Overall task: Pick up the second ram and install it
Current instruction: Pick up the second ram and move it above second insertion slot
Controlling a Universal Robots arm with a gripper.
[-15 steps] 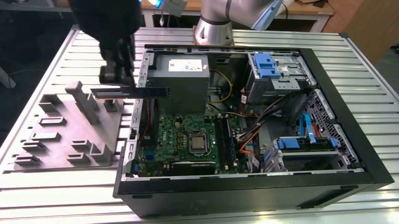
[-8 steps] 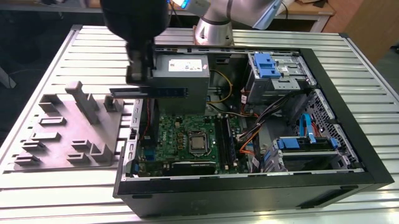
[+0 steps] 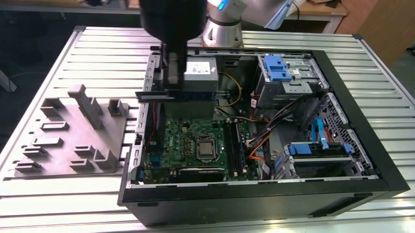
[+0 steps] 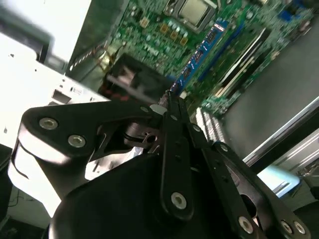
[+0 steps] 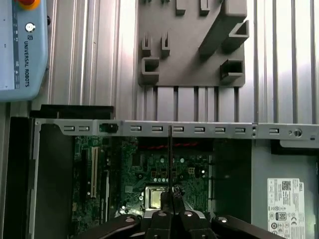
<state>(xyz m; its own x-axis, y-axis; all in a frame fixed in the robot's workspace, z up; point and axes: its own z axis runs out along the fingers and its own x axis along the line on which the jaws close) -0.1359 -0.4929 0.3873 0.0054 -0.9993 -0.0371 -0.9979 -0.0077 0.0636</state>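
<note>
I work over a ribbed, silvery metal bench point(image 3: 97, 53); dark floor point(image 3: 32, 29) upper left of the frame, wooden furniture point(image 3: 382, 24) upper right.

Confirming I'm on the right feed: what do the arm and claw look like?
The silver-grey tubular arm carries a light blue joint cap. The matte black claw is built of flat linkage bars pinned with shiny silver screws, narrowing to a slim tip.
</note>
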